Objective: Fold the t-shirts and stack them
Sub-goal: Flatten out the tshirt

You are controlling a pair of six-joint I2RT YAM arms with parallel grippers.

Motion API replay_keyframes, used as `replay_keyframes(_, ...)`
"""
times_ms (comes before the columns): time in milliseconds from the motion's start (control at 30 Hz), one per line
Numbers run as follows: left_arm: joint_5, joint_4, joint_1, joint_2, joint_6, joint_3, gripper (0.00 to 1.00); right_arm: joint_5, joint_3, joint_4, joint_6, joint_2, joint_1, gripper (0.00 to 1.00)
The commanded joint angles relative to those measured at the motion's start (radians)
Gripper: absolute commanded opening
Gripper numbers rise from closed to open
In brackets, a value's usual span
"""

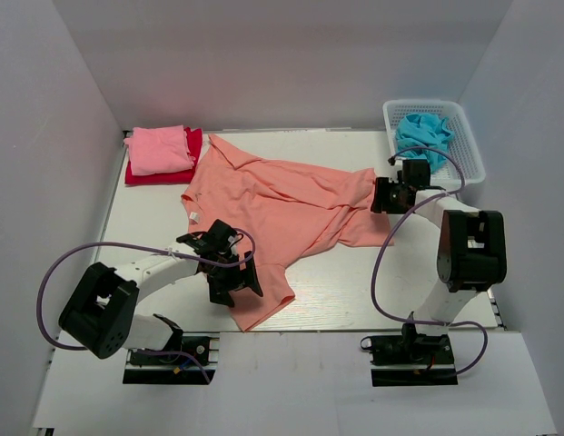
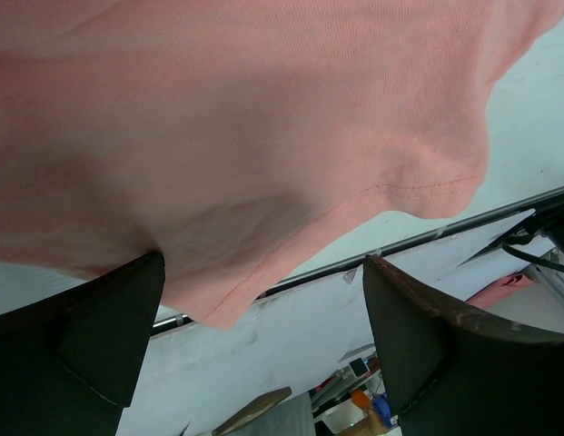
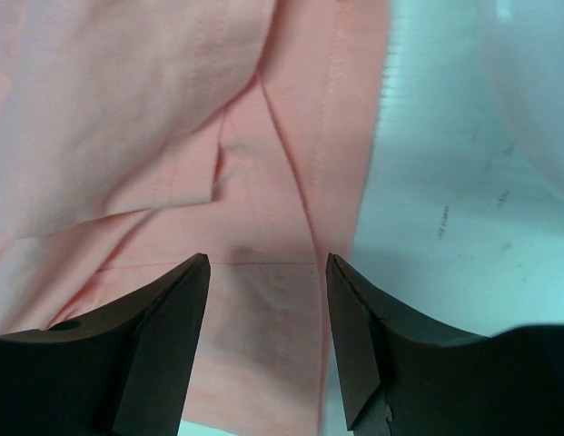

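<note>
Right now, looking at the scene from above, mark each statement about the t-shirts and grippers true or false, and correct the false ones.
1. The pink t-shirt lies on the red t-shirt. True.
2. The turquoise t-shirt lies on the pink one. False: it sits bunched in the white basket.
3. The left gripper is open. True.
4. The salmon-orange t-shirt is folded. False: it lies spread out and wrinkled.

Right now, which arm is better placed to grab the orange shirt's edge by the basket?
Right. The right claw sits open over the edge of the orange shirt nearest the basket. The left claw is at the near hem, across the shirt.
</note>
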Motion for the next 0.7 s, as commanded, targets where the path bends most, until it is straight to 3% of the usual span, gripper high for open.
replay_keyframes(0,0.008,0.021,-0.006,-0.008,-0.004,-0.001,1.0,0.002,0.004,0.043,-0.013,-0.003,0.021,0.6)
replay_keyframes(233,0.008,0.021,-0.006,0.01,-0.004,-0.001,1.0,0.033,0.017,0.061,-0.045,0.032,0.042,0.59)
replay_keyframes(433,0.008,0.021,-0.006,0.01,-0.004,-0.001,1.0,0.227,0.012,0.1,-0.039,0.04,0.049,0.59)
replay_keyframes(667,-0.001,0.021,-0.006,0.019,-0.004,-0.001,1.0,0.154,0.023,0.103,-0.054,0.059,0.059,0.52)
